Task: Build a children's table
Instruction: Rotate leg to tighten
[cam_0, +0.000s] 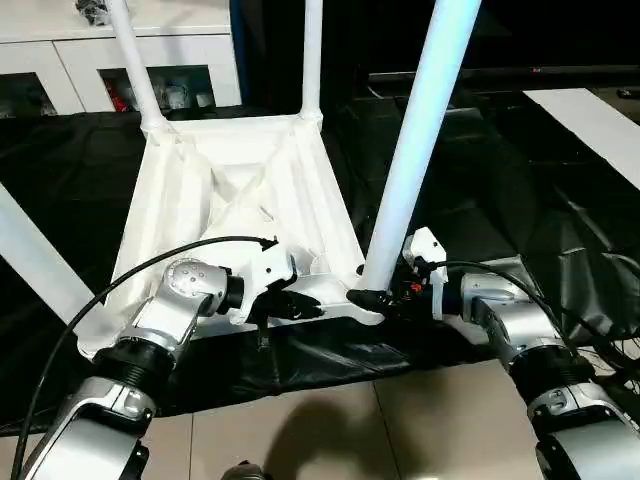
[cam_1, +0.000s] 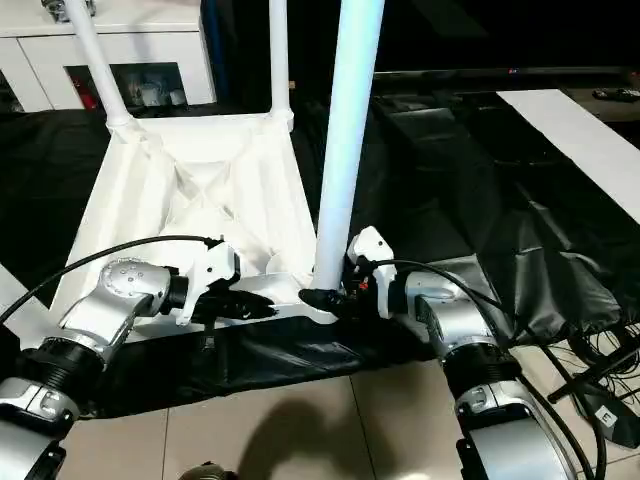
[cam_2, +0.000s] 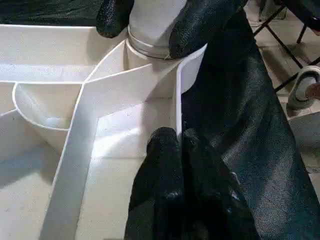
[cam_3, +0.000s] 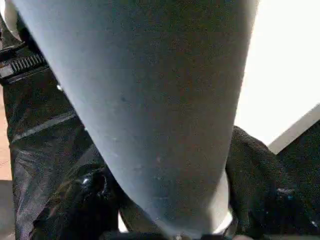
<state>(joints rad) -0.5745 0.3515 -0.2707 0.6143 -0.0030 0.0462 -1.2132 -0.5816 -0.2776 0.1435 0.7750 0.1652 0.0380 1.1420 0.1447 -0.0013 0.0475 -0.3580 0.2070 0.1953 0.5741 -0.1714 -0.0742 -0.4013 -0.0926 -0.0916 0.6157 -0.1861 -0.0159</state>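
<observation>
Right wrist view: leg (cam_3: 150, 110) hiding socket.

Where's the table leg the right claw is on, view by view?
Left eye: leg right of centre, foot at near-right corner socket.
Right eye: leg at centre.
Left wrist: its foot between the right claw's fingers.
Right wrist: leg up close.
Shared landmark: that corner socket.

A black plastic sheet (cam_0: 520, 220) is lying crumpled over the table, its near edge hanging above bare beige tiles (cam_0: 330, 420). A white glass-doored cabinet (cam_0: 110, 60) is standing beyond the sheet's far left corner. Dark cables (cam_1: 590, 370) are trailing off the sheet's near right corner.
</observation>
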